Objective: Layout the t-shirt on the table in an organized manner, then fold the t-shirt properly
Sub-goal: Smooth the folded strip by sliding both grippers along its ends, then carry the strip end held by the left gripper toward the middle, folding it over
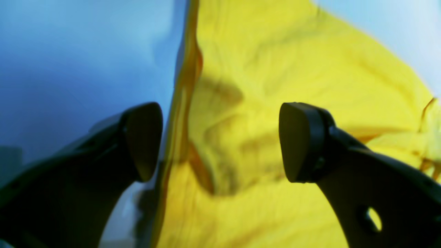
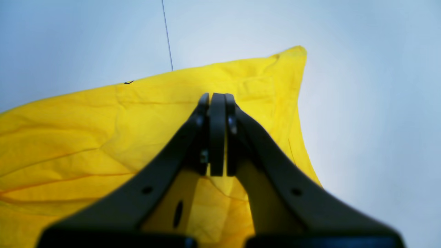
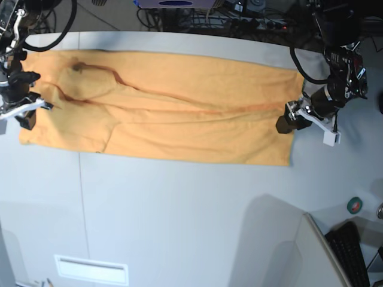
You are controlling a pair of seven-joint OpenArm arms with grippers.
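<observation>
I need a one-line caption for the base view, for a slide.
Two arms reach over a long, folded orange-yellow t-shirt at both ends on the table: right gripper shut, left gripper open.

No legible txt, labels, brands or nos. anywhere; small black mark on t-shirt [image 2: 128,82] edge too tiny to read.

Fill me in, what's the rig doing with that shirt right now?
Two arms are working the orange-yellow t-shirt, which lies as a long band across the table. The right gripper is shut, empty above the cloth at one end. The left gripper sits open at the other end, one finger over bare table and one over cloth, gripping nothing. The shirt is stretched out but creased, and looks partly folded lengthwise.
</observation>
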